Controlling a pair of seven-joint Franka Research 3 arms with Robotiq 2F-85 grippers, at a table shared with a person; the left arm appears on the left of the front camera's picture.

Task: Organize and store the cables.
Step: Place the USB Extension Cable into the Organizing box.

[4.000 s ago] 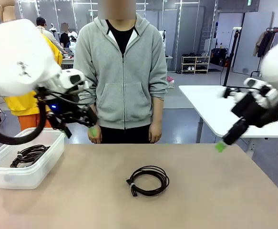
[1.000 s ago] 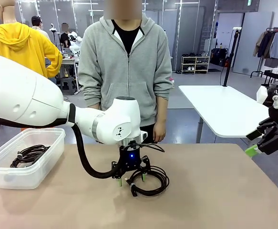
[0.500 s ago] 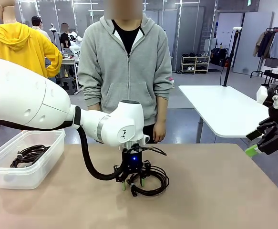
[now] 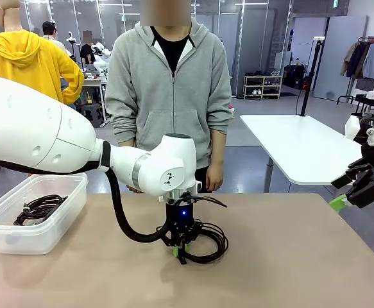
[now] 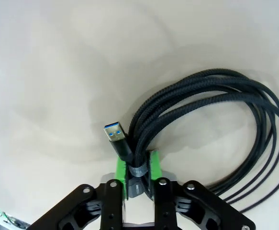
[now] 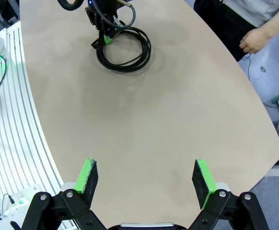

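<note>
Front view: left hand (image 4: 179,248) down on the tan table (image 4: 289,256), pinched together on the near-left edge of the coiled black cable (image 4: 203,242), the rest of the coil lying flat just to the right of the hand. Well off to the left of that hand, a clear plastic bin (image 4: 39,218) with a second coiled cable (image 4: 39,208) inside. Right hand (image 4: 357,192) up in the air past the table's right edge, holding nothing. Behind the table, a person in a grey hoodie (image 4: 169,90), arms down.

Left wrist view: green pads (image 5: 154,165) clamped on the bundled strands beside a band wrapped round them; a blue-tongued USB plug (image 5: 114,130) sticking out just beyond the fingertips, loops fanning away to the right.

Right wrist view: right hand (image 6: 147,178) with fingers spread wide apart over bare table, far ahead the coiled cable (image 6: 125,48) with the left hand (image 6: 103,33) on it.
</note>
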